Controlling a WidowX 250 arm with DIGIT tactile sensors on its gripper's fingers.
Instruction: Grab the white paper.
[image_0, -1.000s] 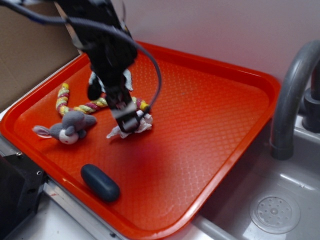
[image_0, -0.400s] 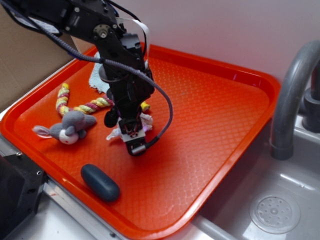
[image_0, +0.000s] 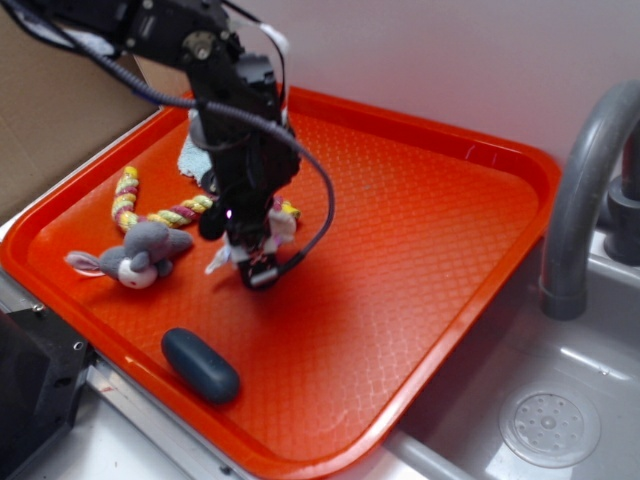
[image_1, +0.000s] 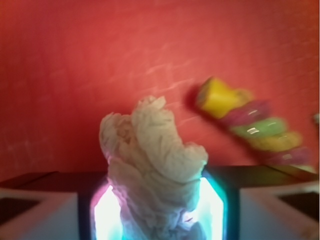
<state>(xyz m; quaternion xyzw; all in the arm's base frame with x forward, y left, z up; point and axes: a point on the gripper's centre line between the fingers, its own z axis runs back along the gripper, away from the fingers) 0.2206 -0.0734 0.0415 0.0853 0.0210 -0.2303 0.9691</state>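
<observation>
The white paper (image_0: 281, 227) is a small crumpled wad on the left half of the orange tray (image_0: 430, 220), mostly hidden behind my arm. My gripper (image_0: 256, 268) points down over it. In the wrist view the wrinkled white paper (image_1: 150, 150) fills the gap between the two glowing pads (image_1: 102, 215), and my gripper (image_1: 156, 205) is shut on it. Its top sticks out beyond the fingertips over the tray floor.
A yellow, pink and green rope toy (image_0: 160, 212) lies just left of the paper, its end (image_1: 250, 120) close by. A grey plush mouse (image_0: 135, 255), a dark oval object (image_0: 200, 365) and a pale cloth (image_0: 192, 160) also lie on the tray. A grey faucet (image_0: 585, 190) and sink drain (image_0: 548, 425) are right.
The arm swung over the paper, dropped lower toward the front, then went down onto the paper. The wad has shifted slightly with the gripper.
</observation>
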